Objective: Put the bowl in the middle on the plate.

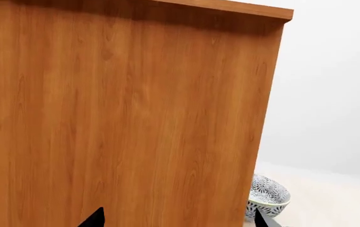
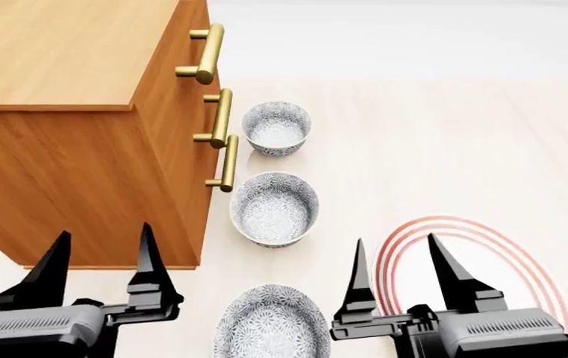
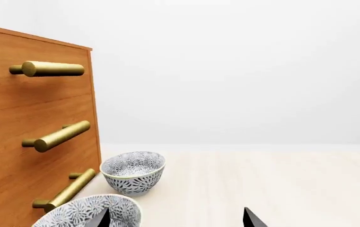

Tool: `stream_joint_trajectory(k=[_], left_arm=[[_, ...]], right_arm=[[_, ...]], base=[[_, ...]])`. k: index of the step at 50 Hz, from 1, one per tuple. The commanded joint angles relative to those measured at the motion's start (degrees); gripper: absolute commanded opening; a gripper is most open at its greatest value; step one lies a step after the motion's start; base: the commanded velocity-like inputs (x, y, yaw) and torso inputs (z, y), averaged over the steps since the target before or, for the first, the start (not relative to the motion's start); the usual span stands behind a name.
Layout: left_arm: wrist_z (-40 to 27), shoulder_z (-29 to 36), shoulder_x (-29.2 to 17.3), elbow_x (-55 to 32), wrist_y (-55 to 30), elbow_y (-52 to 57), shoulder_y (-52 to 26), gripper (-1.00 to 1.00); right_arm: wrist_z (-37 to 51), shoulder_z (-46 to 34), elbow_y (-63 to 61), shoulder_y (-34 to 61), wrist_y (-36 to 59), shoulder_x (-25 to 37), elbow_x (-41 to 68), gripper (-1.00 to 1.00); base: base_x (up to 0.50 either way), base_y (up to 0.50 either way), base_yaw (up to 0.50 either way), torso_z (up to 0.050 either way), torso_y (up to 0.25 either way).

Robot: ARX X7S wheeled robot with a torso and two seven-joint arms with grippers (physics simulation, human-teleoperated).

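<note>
Three bowls (image 2: 274, 208) on pale floor (image 2: 443, 149) beside cabinet (image 2: 75, 149).

A wooden drawer cabinet (image 2: 75, 127) with a warm orange-brown grain occupies the 10 o'clock area of the head view. Three brass bar handles (image 2: 207, 54) project from its front face. The floor (image 2: 443, 134) is pale cream. The wall (image 3: 243, 71) is plain white, evenly lit.

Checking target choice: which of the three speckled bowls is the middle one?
The bowl beside the lowest drawer handle, with one look-alike beyond it and another nearer the robot.
</note>
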Motion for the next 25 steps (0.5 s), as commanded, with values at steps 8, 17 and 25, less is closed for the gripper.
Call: stream_joint_trajectory(k=[8, 17, 25], left_arm=[[-1.3, -5.1, -3.0, -5.5, 2.8, 13.7, 8.6, 1.00], [-1.0, -7.3, -4.3, -8.3, 5.2, 18.5, 13.3, 1.00], [-1.3, -7.2, -4.7, -9.3, 5.2, 18.4, 13.2, 1.00]], right_arm=[[0.7, -0.4, -0.1, -0.1, -0.5, 0.7, 0.0, 1.00], [1.2, -0.4, -0.5, -0.2, -0.3, 1.0, 0.2, 1.00], [1.4, -0.6, -0.5, 0.0, -0.1, 1.2, 0.5, 1.00]], base=[[0.00, 0.00, 0.00, 0.000, 0.000], [0.00, 0.00, 0.00, 0.000, 0.000], [0.00, 0.00, 0.00, 0.000, 0.000]])
